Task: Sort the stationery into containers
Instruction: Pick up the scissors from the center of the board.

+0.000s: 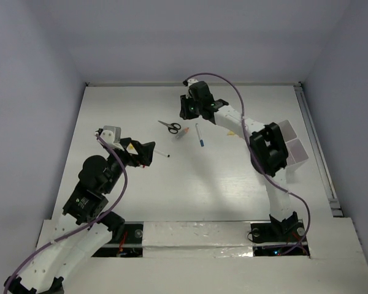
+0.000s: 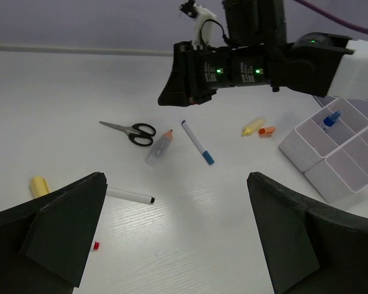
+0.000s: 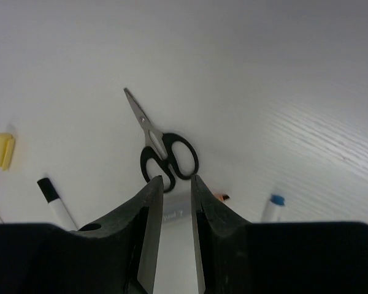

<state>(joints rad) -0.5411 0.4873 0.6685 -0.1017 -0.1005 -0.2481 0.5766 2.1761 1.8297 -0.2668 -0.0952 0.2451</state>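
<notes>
**Stationery loose on the table, right gripper above the scissors**

The black-handled scissors (image 2: 130, 130) lie flat and closed on the white table (image 2: 233, 208), near its far middle. Just beside their handles lies the orange-capped tube (image 2: 159, 147), and next to that a blue-and-white pen (image 2: 197, 142). The white pen with black tip (image 2: 130, 196) lies apart from these, closer to the left arm. A yellow piece (image 2: 39, 185) and a tiny red piece (image 2: 96, 245) lie near it. A second yellow piece (image 2: 253, 127) and an orange piece (image 2: 267, 130) lie close together, between the blue-and-white pen and the containers (image 2: 306, 153). These joined white boxes sit at the right side of the table. A blue-capped pen (image 2: 331, 119) stands tilted in one compartment.

The right gripper (image 3: 176, 180) hangs over the scissors and the tube, clear of the table. Its jaws stand a narrow gap apart and hold nothing. The left gripper (image 2: 176, 184) is high over the table near the white pen with black tip, its jaws spread wide and empty.
</notes>
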